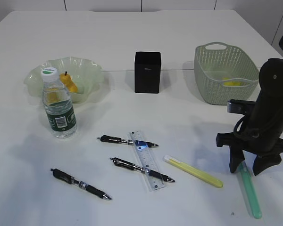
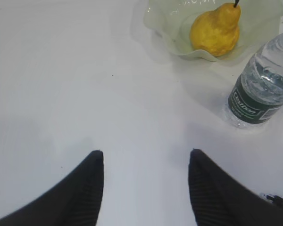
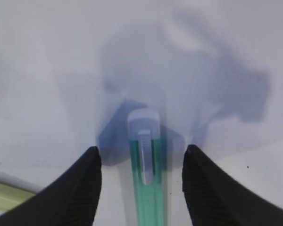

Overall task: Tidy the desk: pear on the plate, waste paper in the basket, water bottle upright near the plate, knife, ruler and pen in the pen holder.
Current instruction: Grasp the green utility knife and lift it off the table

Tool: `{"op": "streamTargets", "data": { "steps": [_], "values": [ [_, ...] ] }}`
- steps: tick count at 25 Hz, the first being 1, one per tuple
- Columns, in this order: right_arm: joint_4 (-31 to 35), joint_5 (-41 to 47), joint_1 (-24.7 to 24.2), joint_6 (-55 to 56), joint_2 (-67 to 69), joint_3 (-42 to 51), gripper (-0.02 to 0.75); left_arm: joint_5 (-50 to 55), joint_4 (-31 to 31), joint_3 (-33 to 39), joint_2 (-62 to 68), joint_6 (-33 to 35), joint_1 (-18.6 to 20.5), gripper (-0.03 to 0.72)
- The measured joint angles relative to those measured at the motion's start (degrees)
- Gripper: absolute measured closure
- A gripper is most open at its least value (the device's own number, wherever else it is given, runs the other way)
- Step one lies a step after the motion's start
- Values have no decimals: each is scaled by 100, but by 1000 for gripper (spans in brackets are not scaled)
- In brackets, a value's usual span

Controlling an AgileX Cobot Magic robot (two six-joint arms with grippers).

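Start at the left: your left gripper (image 2: pixel 146 188) hangs over bare desk (image 1: pixel 132 28) with its jaws apart and nothing between them. Just beyond it the pear (image 2: pixel 216 29) already lies in the plate (image 1: pixel 87 70), and the water bottle (image 1: pixel 58 106) stands upright just beside that dish, so judge those two done.

In the middle, three black pens lie loose, two of them crossing the ruler (image 1: pixel 146 160), with the pen holder (image 1: pixel 147 71) standing behind them. A yellow knife (image 1: pixel 193 172) lies to the right of the ruler.

On the right, your right gripper (image 3: pixel 141 179) stands over the green knife (image 3: pixel 146 188), jaws apart and straddling it, not yet clamped. Keep the shaft centred between the fingers (image 3: pixel 80 188), lower until the tips nearly touch the desk, then close firmly; the handle looks slim and smooth, so a skewed grip may let it swivel.

For room: the near desk edge lies close behind this knife, the basket (image 1: pixel 224 70) stands beyond it. Lift straight up, then carry left above the yellow knife and pens toward the holder.
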Motion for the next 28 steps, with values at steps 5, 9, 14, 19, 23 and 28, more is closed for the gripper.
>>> {"op": "streamTargets", "data": {
  "steps": [5,9,14,19,23,28],
  "values": [
    [0,-18,0,0,0,0,331,0,0,0,0,0,0,286],
    [0,-85,0,0,0,0,331,0,0,0,0,0,0,286],
    [0,-175,0,0,0,0,331,0,0,0,0,0,0,286],
    [0,-266,0,0,0,0,331,9,0,0,0,0,0,286],
    [-112,-266,0,0,0,0,331,9,0,0,0,0,0,286],
    [-289,-190,0,0,0,0,331,9,0,0,0,0,0,286]
  ]
}}
